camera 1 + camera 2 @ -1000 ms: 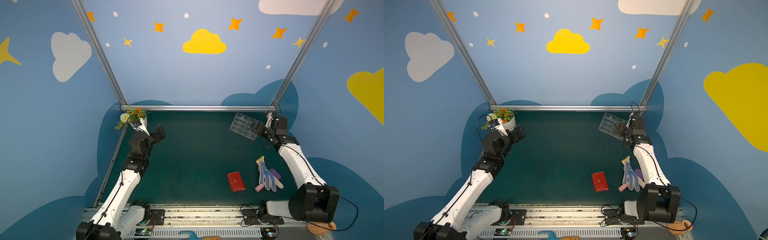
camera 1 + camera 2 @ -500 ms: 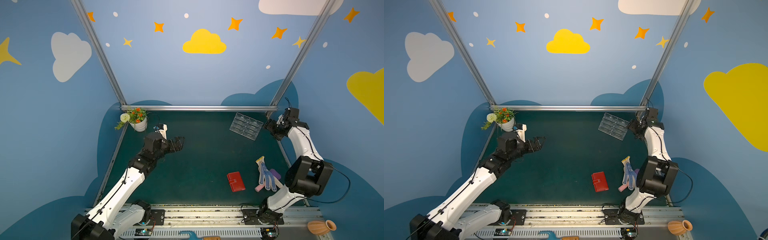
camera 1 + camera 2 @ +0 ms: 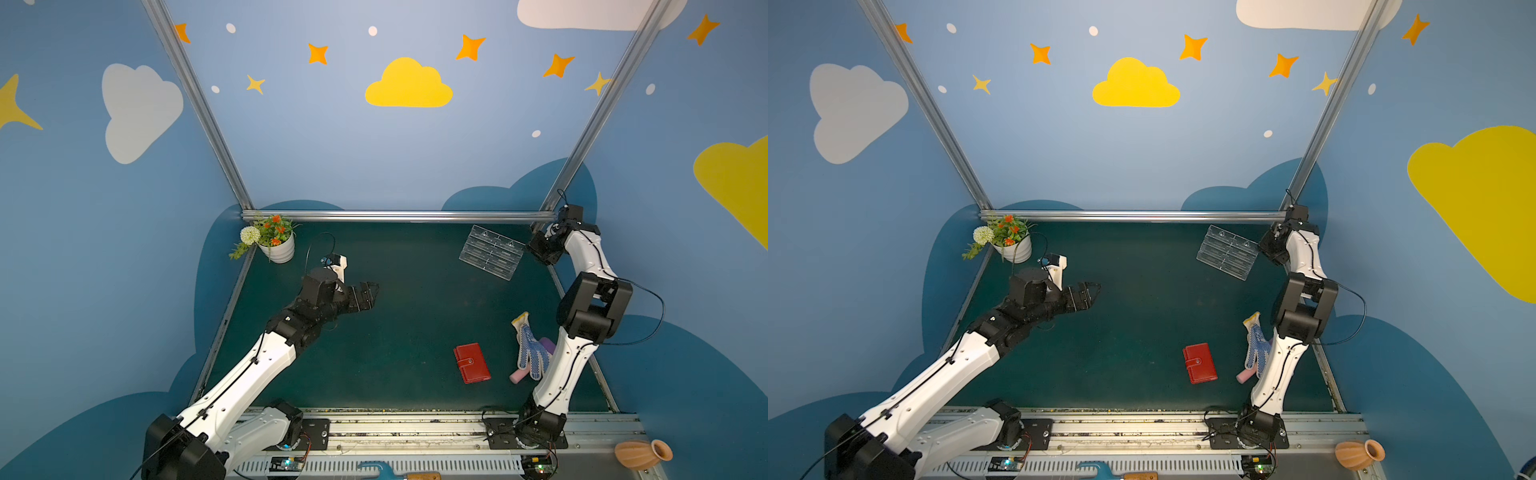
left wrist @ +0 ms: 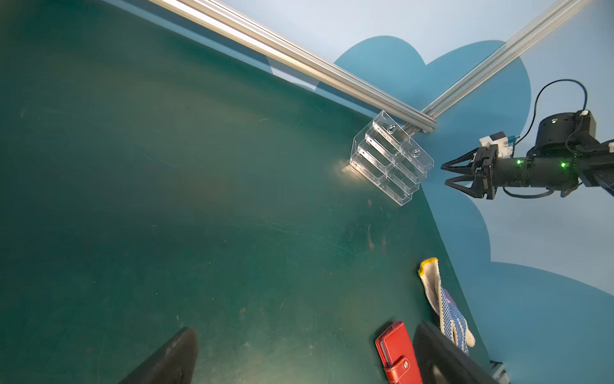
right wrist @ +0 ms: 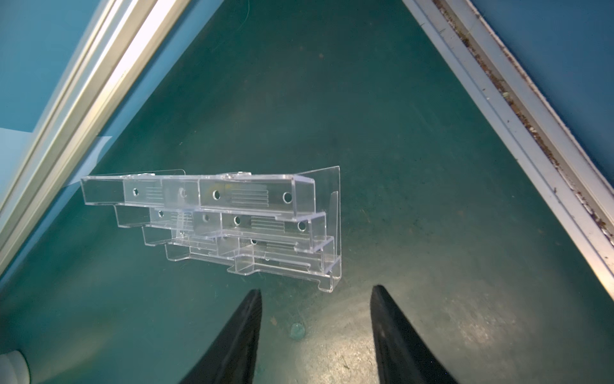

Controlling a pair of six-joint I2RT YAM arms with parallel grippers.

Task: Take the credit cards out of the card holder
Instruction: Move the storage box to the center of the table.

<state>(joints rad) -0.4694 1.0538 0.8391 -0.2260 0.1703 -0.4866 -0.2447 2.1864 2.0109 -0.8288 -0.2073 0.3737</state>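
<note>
The left arm has swung away from the flower pot (image 3: 277, 248) and out over the middle of the green mat (image 3: 407, 324). The right arm has drawn back from the clear plastic stand (image 3: 491, 252) and folded up by the far right corner post.

The left claw (image 3: 369, 293) hangs above bare mat with its fingers (image 4: 172, 357) spread wide and nothing between them. In both top views it is well apart from the wallet. The right claw (image 4: 446, 174) is raised just beside the stand's right end and points at it. Its fingers (image 5: 239, 335) stand partly apart, with only mat showing in the gap, and they do not touch the stand.

The red card holder (image 3: 472, 363) lies flat on the near right part of the mat, near the foot of the right arm. Its cover is shut and the snap tab is folded over the front, as the left wrist view (image 4: 397, 357) shows up close. Neither claw is near it.

To its right lies a white glove with blue dots (image 3: 530, 353), resting partly on a pink block (image 3: 518, 376). The wallet and the glove do not touch. The stand sits on the mat near the back rail, its tiers see-through. A small clay vase (image 3: 642, 454) lies on its side off the mat, at the near right corner of the frame.
</note>
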